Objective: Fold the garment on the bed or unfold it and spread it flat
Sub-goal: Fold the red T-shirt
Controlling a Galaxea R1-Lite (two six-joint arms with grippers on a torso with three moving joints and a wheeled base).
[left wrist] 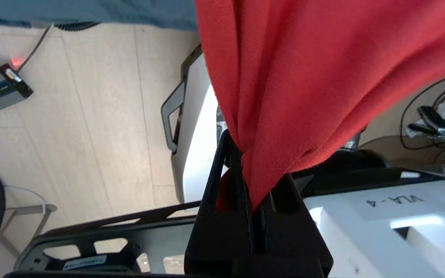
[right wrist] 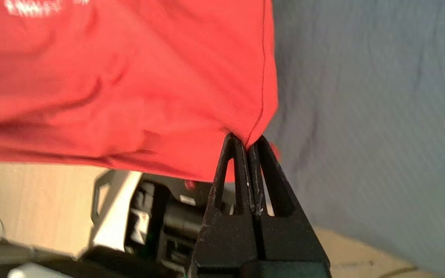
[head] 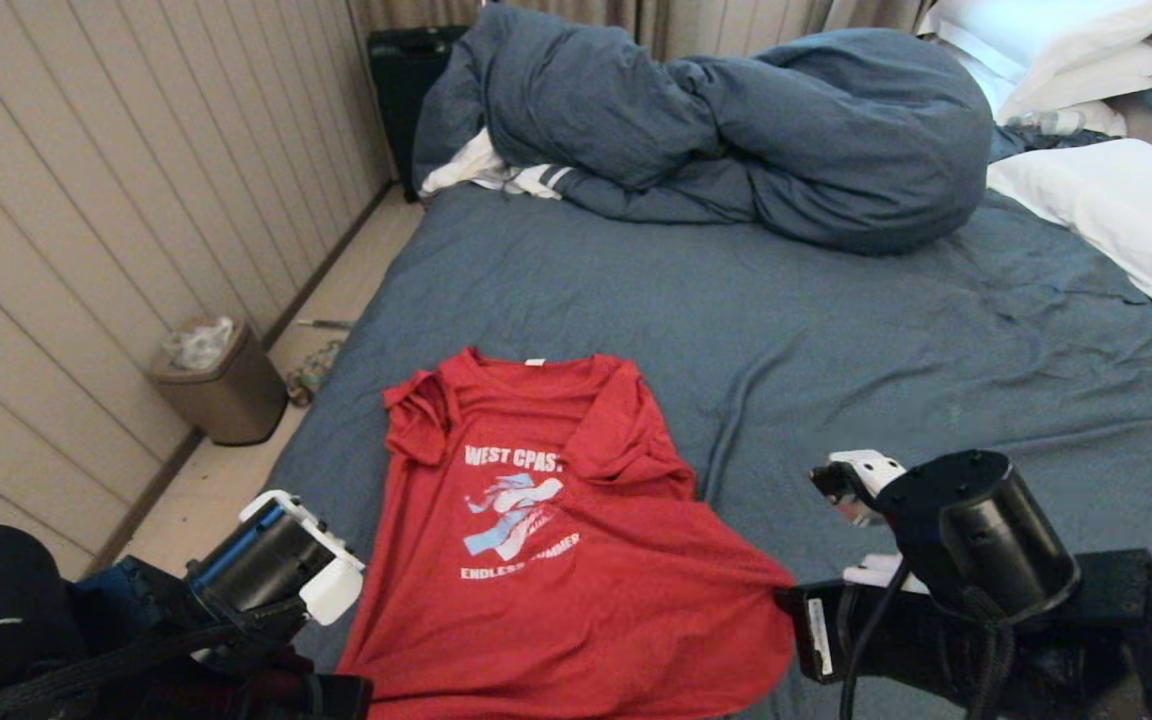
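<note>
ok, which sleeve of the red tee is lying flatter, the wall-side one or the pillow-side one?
The pillow-side sleeve: it spreads inward over the shirt's front, with creases. The wall-side sleeve is bunched and folded in against the body of the red T-shirt.

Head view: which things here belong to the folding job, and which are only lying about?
Job: red T-shirt; bed; left hand and right hand, each shut on a bottom corner of the shirt.

Lying about: duvet; pillows; waste bin; white striped cloth.
</note>
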